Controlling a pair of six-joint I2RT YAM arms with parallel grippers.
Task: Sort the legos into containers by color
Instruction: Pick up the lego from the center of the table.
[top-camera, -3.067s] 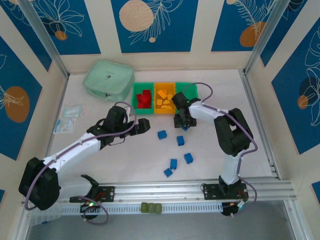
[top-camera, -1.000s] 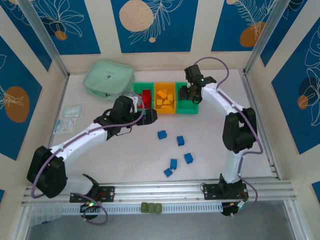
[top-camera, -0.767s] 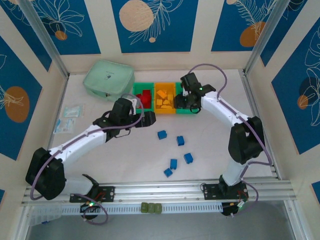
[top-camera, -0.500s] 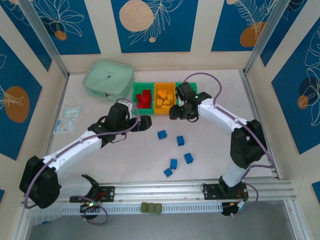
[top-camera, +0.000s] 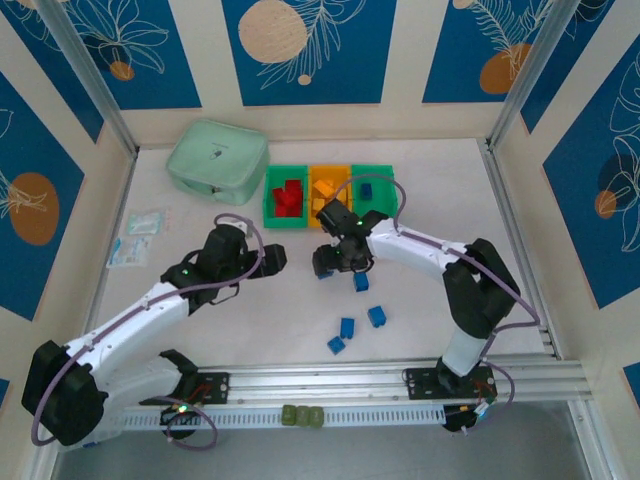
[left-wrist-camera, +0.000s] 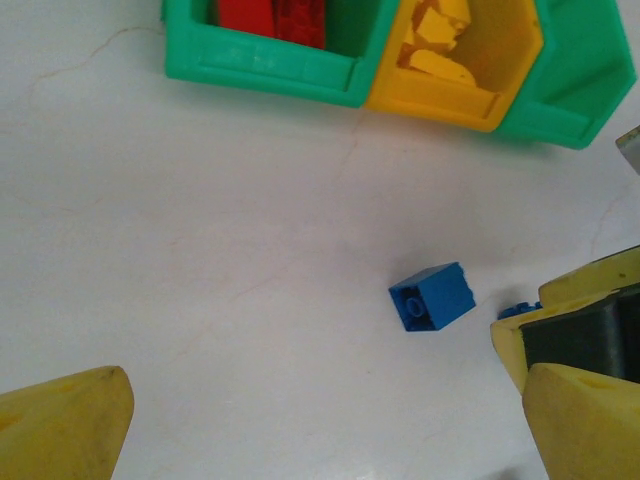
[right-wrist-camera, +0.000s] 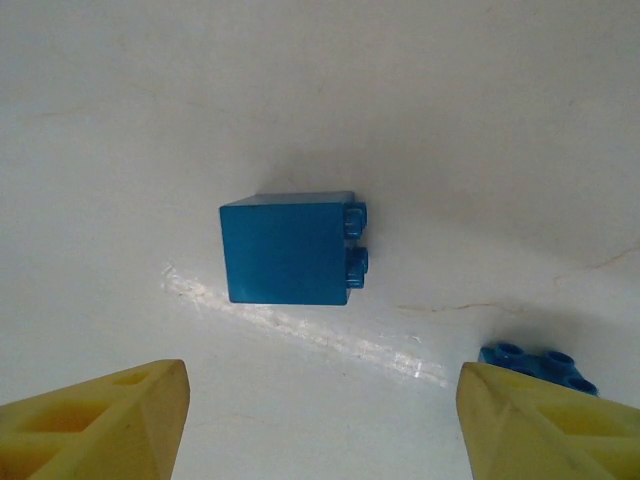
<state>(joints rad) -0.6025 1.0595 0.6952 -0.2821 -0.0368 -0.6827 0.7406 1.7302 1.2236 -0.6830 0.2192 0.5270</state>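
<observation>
The right gripper has come away from the right green bin, the neighbour on the right of the orange bin. The blue brick it was reaching for 3 seconds ago now lies inside that bin. The gripper hangs low over the table in front of the orange bin. Its jaws are parted wide and empty, and the next brick lies on its side between the fingertips, touched by neither. So 1 more delivery looks finished and the next pick-up is lined up; a short descent and a squeeze seem to be all it needs.

The left gripper has drawn back toward the front-left of the orange bin, spread fully and holding nothing.

There are 3 bins in the row and 1 blue brick is visible in the right green one. 5 blue bricks are loose in front of the orange bin: the targeted one, then a 2nd brick, 3rd brick, 4th brick and 5th brick. The red bricks in the left green bin and the yellow bricks in the orange bin are heaped too closely to count. Every loose brick is blue.
</observation>
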